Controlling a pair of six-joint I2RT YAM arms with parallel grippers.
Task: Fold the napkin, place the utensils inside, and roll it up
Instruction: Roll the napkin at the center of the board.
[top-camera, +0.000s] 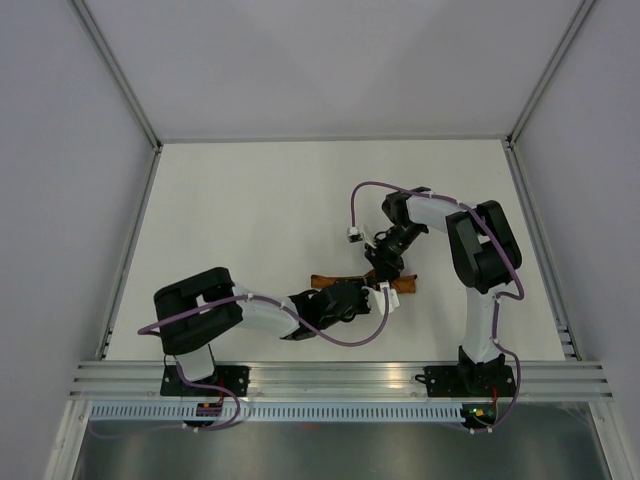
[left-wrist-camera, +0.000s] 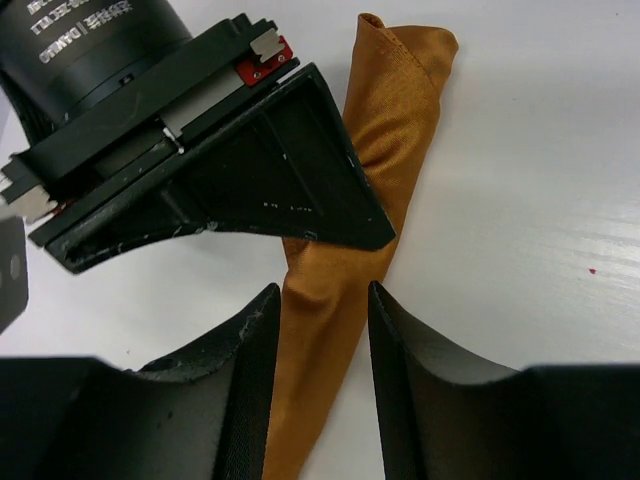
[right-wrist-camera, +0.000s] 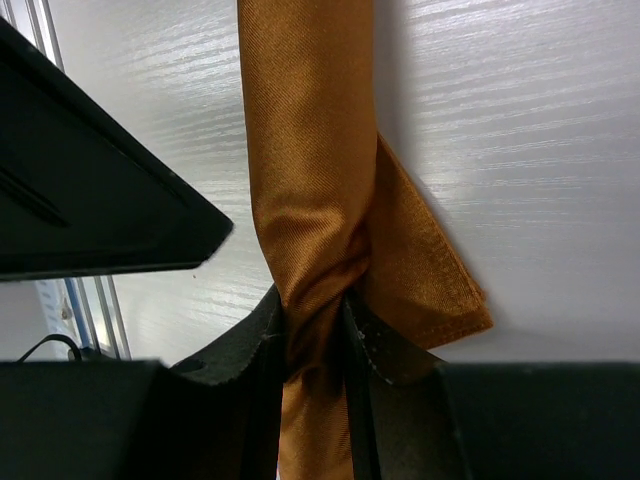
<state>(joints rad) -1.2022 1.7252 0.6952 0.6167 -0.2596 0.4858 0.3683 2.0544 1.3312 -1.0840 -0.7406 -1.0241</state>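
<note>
Seen from above, the left arm (top-camera: 200, 315) reaches in from the near-left of the white bench (top-camera: 250, 210). Its left pincer (left-wrist-camera: 325, 300) is set astride the napkin (left-wrist-camera: 395, 120), an orange-brown cloth wound into a narrow roll that lies flat on the bench about midway across, nearer the arms than the far wall. In the left wrist view one finger stands on each side of the roll, and the cloth fills only part of the gap between them. They merely flank it. Just beside it, toward the roll's right end, the right pincer (right-wrist-camera: 315, 310) is clamped on the napkin, the fabric visibly squeezed to a waist between its fingers, with a loose corner of cloth lying flat to one side. The right arm (top-camera: 480, 250) bends in over the bench from the right.
</note>
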